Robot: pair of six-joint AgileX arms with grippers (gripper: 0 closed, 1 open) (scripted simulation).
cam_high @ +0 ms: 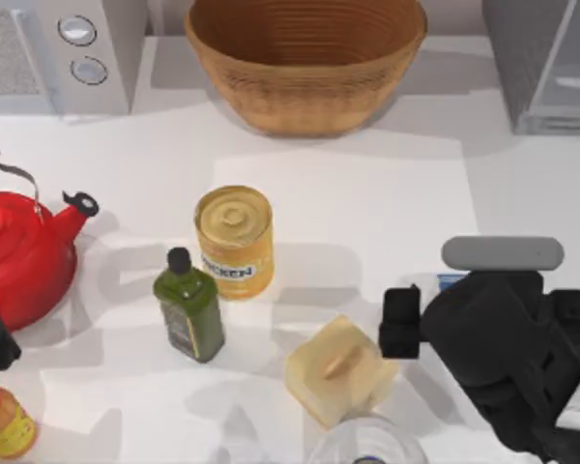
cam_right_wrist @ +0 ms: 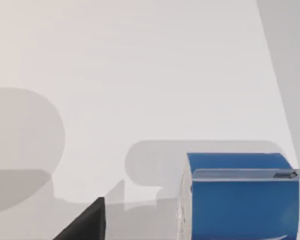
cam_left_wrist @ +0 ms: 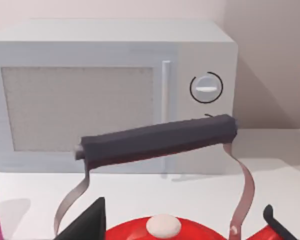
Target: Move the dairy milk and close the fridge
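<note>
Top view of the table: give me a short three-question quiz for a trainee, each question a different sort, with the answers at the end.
1. True or false: the green bottle stands right beside the yellow can.
2. Which arm's pincer is down at the dairy milk? A) left B) right
3. Fill in: the microwave stands at the table's back ____ corner.

Key
1. True.
2. B: the right pincer is at the carton on the table's right side. The left arm is parked by the red kettle.
3. Left.
</note>
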